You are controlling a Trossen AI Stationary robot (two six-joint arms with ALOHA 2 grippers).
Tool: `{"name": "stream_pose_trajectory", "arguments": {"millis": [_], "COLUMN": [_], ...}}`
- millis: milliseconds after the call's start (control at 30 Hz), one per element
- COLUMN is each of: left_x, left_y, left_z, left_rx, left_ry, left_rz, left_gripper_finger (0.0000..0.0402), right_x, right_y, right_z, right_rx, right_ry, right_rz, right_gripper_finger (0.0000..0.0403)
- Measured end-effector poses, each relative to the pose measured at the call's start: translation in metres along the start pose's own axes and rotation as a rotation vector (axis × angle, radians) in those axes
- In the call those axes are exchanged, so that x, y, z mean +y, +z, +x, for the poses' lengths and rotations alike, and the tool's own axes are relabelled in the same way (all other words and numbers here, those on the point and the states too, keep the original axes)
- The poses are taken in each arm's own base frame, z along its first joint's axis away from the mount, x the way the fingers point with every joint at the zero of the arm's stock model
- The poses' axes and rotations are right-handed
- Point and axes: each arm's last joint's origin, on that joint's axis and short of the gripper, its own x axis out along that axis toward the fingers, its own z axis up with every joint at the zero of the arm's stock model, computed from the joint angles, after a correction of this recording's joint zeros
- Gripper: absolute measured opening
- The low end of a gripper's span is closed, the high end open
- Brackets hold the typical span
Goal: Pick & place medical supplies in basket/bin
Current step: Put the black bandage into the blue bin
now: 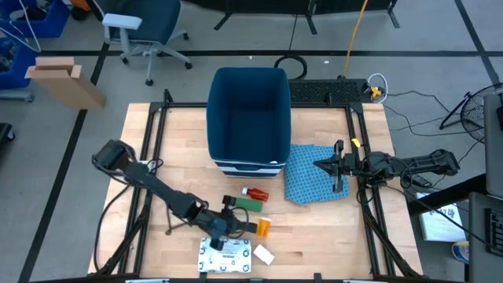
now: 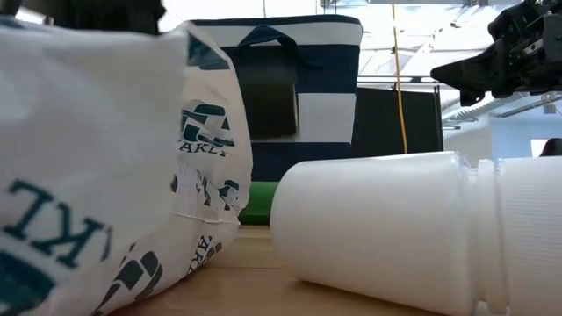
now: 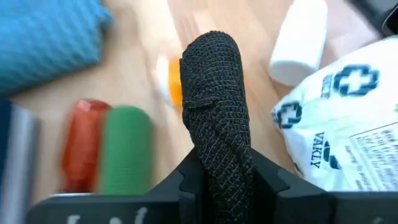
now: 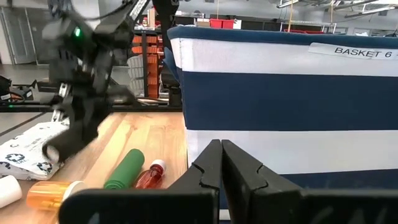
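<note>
My left gripper (image 1: 222, 228) is near the table's front, shut on a black woven bandage roll (image 3: 214, 112). Around it lie a green cylinder (image 3: 126, 149), a red-white tube (image 3: 84, 149), an orange pill bottle (image 1: 264, 227), a white printed packet (image 1: 224, 255) and a small white bottle (image 3: 298, 40). The dark-blue basket (image 1: 248, 110) stands at the far middle. My right gripper (image 1: 326, 165) is shut and empty, level over the blue cloth (image 1: 314, 174) beside the basket. My left gripper pinches the black roll's near end (image 3: 214, 180) between its two fingers. The roll lies along the fingers and sticks out past their tips. The fingers slant down from the table's left. In the right wrist view the roll (image 4: 62, 143) hangs above the packet.
The basket's striped wall (image 4: 280, 99) fills the right half of the right wrist view. The white packet (image 2: 105, 158) and white bottle (image 2: 395, 228) lie close to the table's near edge. Bare wood shows at the table's left and right front.
</note>
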Motion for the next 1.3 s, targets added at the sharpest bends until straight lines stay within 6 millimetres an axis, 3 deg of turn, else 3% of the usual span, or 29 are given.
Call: {"name": "stream_pose_trajectory", "arguments": {"millis": [133, 400, 533, 667, 800, 1100, 1200, 1300], "left_x": [0.013, 0.051, 0.073, 0.087, 0.091, 0.085, 0.086, 0.091], "left_y": [0.011, 0.024, 0.010, -0.016, -0.049, -0.115, -0.126, -0.123], "left_z": [-0.041, -0.147, -0.194, -0.221, -0.222, -0.179, -0.170, -0.173], "left_rx": [-0.021, -0.206, -0.297, -0.443, -0.583, -0.746, -0.779, -0.831], "left_ry": [0.021, 0.049, 0.095, 0.118, 0.129, 0.098, 0.140, 0.155], "left_rz": [0.036, 0.101, 0.096, 0.071, 0.030, -0.083, -0.173, -0.292], "left_gripper_finger": [0.0078, 0.0075, 0.0074, 0.0079, 0.0077, 0.0079, 0.0080, 0.0080], "right_x": [0.000, 0.000, 0.000, 0.000, 0.000, 0.000, 0.000, 0.000], "right_y": [0.000, 0.000, 0.000, 0.000, 0.000, 0.000, 0.000, 0.000], "right_z": [0.000, 0.000, 0.000, 0.000, 0.000, 0.000, 0.000, 0.000], "right_rx": [0.000, 0.000, 0.000, 0.001, 0.001, 0.001, 0.001, 0.001], "right_ry": [0.000, 0.000, 0.000, 0.000, 0.000, 0.000, 0.000, 0.000], "right_rz": [0.000, 0.000, 0.000, 0.000, 0.000, 0.000, 0.000, 0.003], "right_gripper_finger": [0.0000, 0.0000, 0.0000, 0.0000, 0.0000, 0.0000, 0.0000, 0.0000]}}
